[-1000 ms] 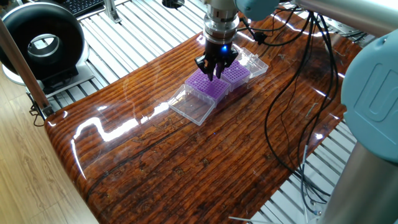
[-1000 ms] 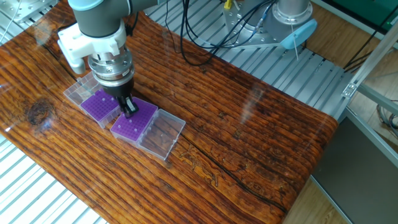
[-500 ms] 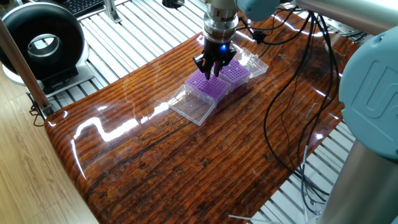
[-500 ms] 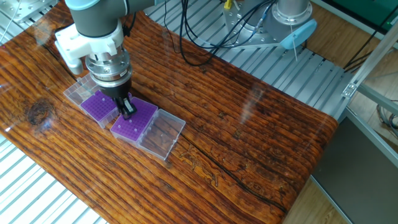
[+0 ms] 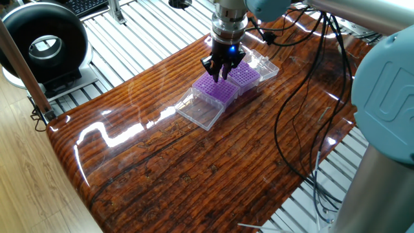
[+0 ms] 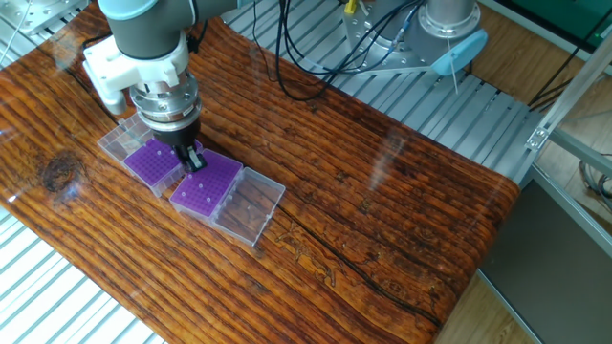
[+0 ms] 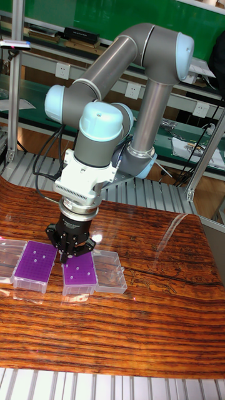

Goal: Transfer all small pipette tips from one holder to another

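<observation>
While the claw (image 6: pixel 194 162) hangs clenched above two purple racks (image 6: pixel 207 186), small pipette tips (image 7: pixel 79 269) below, perhaps one pinched

My table (image 5: pixel 194 175) is a glossy slab of dark, striped wood grain (ceiling light streaks white across it), resting on a bed of grey metal slats (image 6: pixel 459 115) that show past its edges. Beyond one corner I see pale wood flooring (image 5: pixel 26 188) and a round black ring-shaped device (image 5: pixel 42 45) on a stand. Behind me runs a green wall (image 7: pixel 81 15) above a long workbench (image 7: pixel 187 147) with white wall sockets (image 7: pixel 61 70) and some papers.
</observation>
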Motion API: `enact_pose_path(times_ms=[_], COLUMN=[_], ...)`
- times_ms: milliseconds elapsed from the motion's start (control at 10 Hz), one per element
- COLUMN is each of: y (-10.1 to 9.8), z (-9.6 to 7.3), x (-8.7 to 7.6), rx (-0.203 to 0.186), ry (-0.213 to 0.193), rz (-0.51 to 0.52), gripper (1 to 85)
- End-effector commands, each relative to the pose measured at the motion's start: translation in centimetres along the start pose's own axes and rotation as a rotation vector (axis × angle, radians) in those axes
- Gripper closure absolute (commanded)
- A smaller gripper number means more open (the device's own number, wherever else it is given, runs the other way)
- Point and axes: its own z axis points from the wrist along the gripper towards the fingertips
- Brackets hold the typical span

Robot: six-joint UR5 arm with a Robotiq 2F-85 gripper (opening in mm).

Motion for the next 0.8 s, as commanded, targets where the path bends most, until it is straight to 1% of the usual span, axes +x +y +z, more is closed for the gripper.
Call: enact_pose_path(times_ms=[0, 200, 500, 700], y=[-0.5, -0.7, 0.0, 0.0], z=[-0.1, -0.1, -0.1, -0.1], x=[0.5, 0.5, -0.3, -0.8], rx=[0.013, 0.022, -0.006, -0.007], ry=[0.02, 0.022, -0.009, -0.03], rz=[0.02, 0.024, 0.015, 0.015], gripper=[84.3, 84.3, 84.3, 84.3])
